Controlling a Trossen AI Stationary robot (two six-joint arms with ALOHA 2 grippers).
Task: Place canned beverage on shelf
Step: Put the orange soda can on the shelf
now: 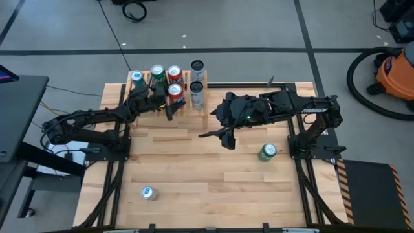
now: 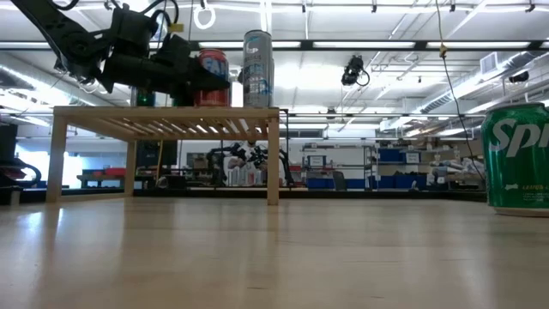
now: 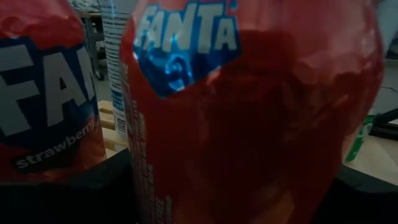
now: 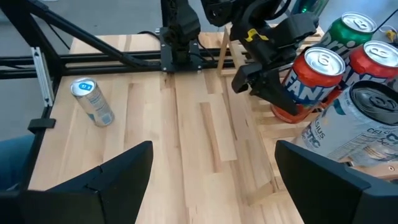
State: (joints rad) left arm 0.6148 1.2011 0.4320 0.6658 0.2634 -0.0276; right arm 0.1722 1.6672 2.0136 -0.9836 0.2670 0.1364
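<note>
The red Fanta can (image 1: pixel 174 90) stands at the near edge of the light-wood slatted shelf (image 2: pixel 171 120), with my left gripper (image 1: pixel 168 100) shut on it. In the left wrist view the Fanta can (image 3: pixel 249 112) fills the picture. Other cans stand on the shelf: a second red Fanta can (image 3: pixel 43 106), a green can (image 1: pixel 157 71), a blue can (image 1: pixel 136 77) and two tall silver cans (image 1: pixel 197 90). My right gripper (image 1: pixel 218 138) hangs open above the table's middle, right of the shelf, holding nothing. My left gripper pinches the Fanta can's side wall (image 4: pixel 292 93) between its two fingers, one on each side. The fingers (image 4: pixel 261 87) lie about level and come from the table's near left. The can is upright, its base at the shelf's slats (image 4: pixel 283 118).
A green Sprite can (image 1: pixel 268 152) stands on the table at the right, big in the low view (image 2: pixel 517 154). A silver-blue can (image 1: pixel 149 193) stands near the table's front left. Bare wood lies between them, in front of the shelf.
</note>
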